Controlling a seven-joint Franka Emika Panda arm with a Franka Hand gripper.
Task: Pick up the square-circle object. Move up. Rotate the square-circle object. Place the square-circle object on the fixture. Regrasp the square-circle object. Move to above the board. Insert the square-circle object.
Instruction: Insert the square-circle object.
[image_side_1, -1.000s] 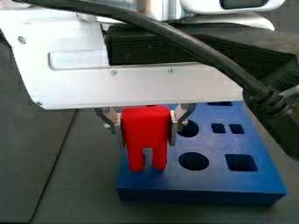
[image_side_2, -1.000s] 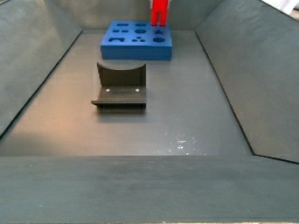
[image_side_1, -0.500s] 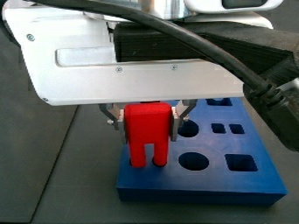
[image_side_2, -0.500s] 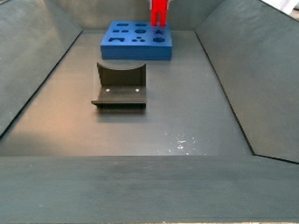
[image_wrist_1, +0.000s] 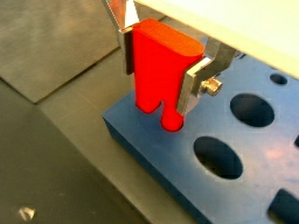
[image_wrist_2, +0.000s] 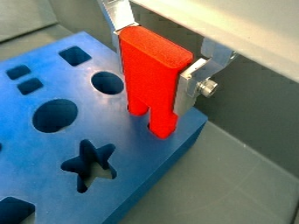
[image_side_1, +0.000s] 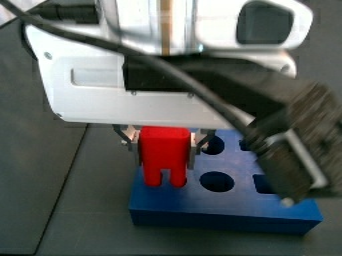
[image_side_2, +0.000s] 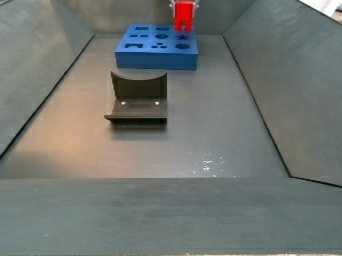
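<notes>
My gripper (image_wrist_1: 162, 74) is shut on the square-circle object (image_wrist_1: 158, 61), a red oblong block held upright with its two prongs pointing down. The silver fingers (image_wrist_2: 193, 83) clamp its two narrow sides. It hangs over the blue board (image_wrist_1: 158, 144), close to one corner, with the prongs low over the board's top face (image_wrist_2: 140, 166); I cannot tell whether they touch. A side view has the red block (image_side_1: 164, 155) under the gripper (image_side_1: 164, 140) at the board's (image_side_1: 227, 205) left part. The fixture (image_side_2: 138, 98) stands apart on the floor, nearer than the board (image_side_2: 156, 47).
The board has several cut-outs: round holes (image_wrist_1: 216, 157), a star (image_wrist_2: 87, 166) and small squares (image_wrist_2: 73, 54). Sloping grey walls (image_side_2: 40, 100) enclose the floor. The arm's white housing and black cable (image_side_1: 267, 110) fill much of a side view.
The gripper has come down with the red block still in it, bringing the prongs closer to the board. The board has shifted slightly; the fixture has not moved.
</notes>
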